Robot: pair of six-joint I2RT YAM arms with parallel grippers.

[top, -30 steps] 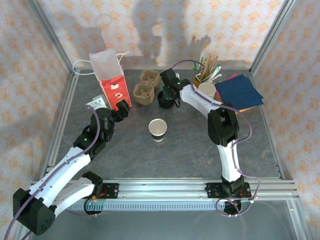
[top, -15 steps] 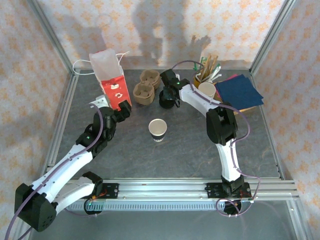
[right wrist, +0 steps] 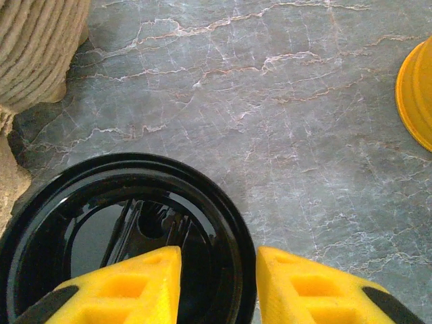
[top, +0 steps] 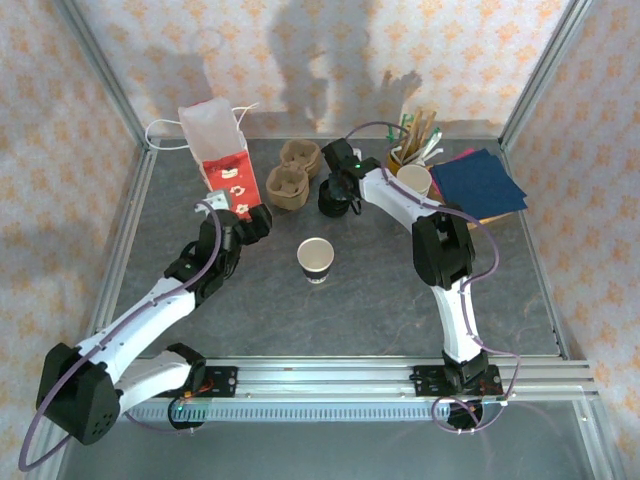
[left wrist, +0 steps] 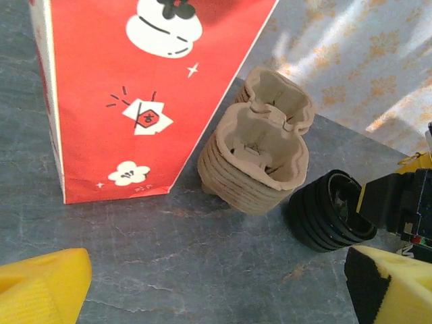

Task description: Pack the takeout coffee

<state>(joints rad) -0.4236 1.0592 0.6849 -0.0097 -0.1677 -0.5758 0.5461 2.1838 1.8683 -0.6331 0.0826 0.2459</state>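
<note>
— What stands around the cup?

— Along the back of the table (top: 380, 300), a red paper bag (top: 222, 165) stands upright at the left. A stack of pulp cup carriers (left wrist: 260, 155) is just beside it, then a pile of black lids (left wrist: 331, 219). Farther right are a stack of white cups (top: 414, 180), blue napkins (top: 478, 182) and a holder of stirrers (top: 418, 135).

— And the takeout coffee?

— The paper cup (top: 316, 258) stands upright mid-table between the two arms, well apart from the other things. It has a white rim, a dark lower body and an open top.

— The claws?

— The left gripper (left wrist: 216, 290) hovers near the foot of the bag, its fingers spread wide. The right gripper (right wrist: 216, 260) is down on the lid pile, with one finger inside the top lid's rim and one outside. I cannot tell whether they pinch it.
</note>
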